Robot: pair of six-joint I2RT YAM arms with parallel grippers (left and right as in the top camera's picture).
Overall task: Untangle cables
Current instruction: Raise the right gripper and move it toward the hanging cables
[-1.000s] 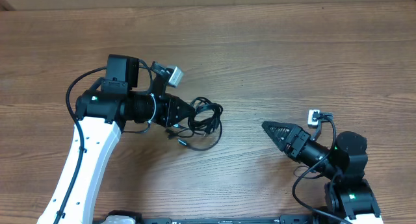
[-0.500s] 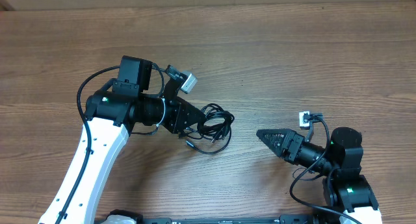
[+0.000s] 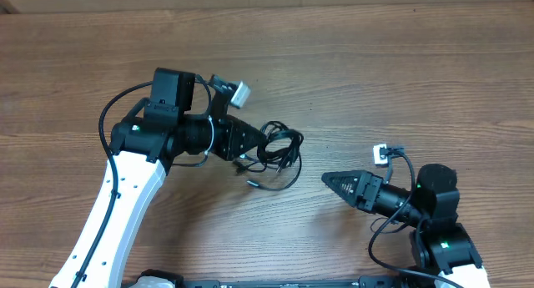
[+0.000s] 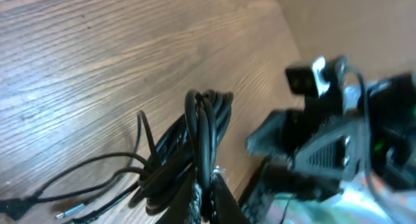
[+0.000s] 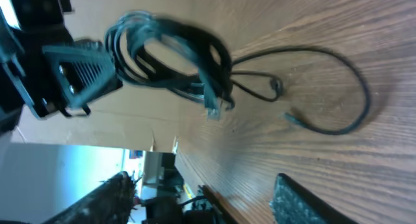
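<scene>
The cables point(image 3: 282, 146) are a tangled bundle of thin black cords left of the table's middle, with loose plug ends hanging above the wood. My left gripper point(image 3: 254, 144) is shut on the bundle's left side. In the left wrist view several strands point(image 4: 205, 120) are pinched between its fingers point(image 4: 209, 191). My right gripper point(image 3: 327, 179) is open and empty, pointing left, a short way right of and below the bundle. In the right wrist view the bundle point(image 5: 175, 49) hangs from the left gripper point(image 5: 78, 71), well ahead of my spread fingers point(image 5: 201, 185).
The wooden table point(image 3: 375, 71) is bare. The right arm's white camera mount point(image 3: 380, 154) sits behind its gripper. The left arm's white link point(image 3: 117, 213) runs down to the front edge.
My left gripper has moved to the right with the cable bundle in it. My right gripper has moved left, closer to the bundle.
</scene>
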